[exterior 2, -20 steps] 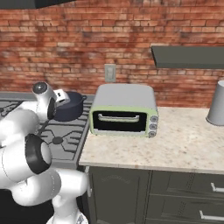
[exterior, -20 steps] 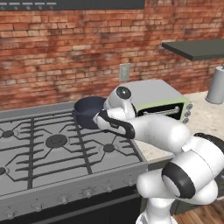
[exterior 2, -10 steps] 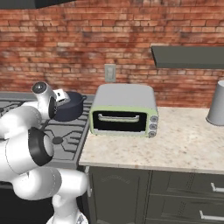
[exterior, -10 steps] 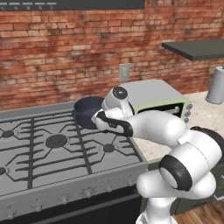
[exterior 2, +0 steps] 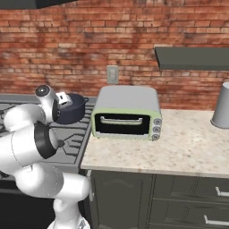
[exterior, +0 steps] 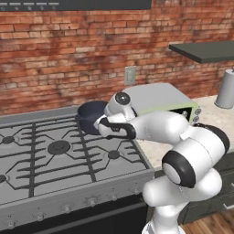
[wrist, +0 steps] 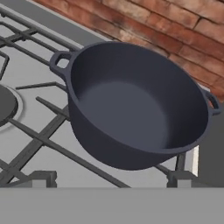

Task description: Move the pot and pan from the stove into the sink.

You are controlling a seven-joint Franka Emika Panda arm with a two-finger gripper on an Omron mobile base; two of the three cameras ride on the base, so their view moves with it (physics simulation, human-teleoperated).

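Pot on stove grate — tool wide, just short.

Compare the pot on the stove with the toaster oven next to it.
The pot is round and dark blue-grey; the toaster oven is boxy, grey with a green front. The pot is open-topped and empty; the toaster oven's door is shut. The pot sits on the stove grates, the toaster oven on the counter. Both stand upright.

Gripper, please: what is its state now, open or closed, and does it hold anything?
Gripper: open, holding nothing; it faces the pot on the stove.
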